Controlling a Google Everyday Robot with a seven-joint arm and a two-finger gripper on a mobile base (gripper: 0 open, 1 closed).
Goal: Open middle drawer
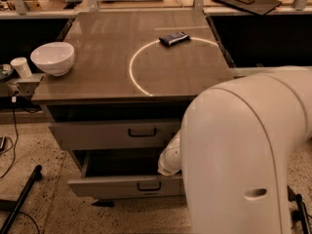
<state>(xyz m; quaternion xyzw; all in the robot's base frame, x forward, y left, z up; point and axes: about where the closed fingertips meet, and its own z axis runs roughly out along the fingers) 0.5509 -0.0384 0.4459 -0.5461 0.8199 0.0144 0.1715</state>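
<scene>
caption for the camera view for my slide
middle drawer pulled out, hand partly hidden behind the white arm just right of the drawer's handle

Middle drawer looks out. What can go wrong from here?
1. The arm ends over the open middle drawer, under the drawer above; lifting out may snag that front.
2. The tool is partly hidden behind the arm, just right of the middle drawer's handle, so its hold can't be checked.
3. The bowl sits near the left edge of the top; a jolt might shift it.

Bowl (52, 57) on the bench's (97, 74) left edge, packet (174, 38) near the back, just right of centre. Middle drawer (122, 186) sticks out under the top drawer (107, 133), tool (168, 163) just right of its handle.
</scene>
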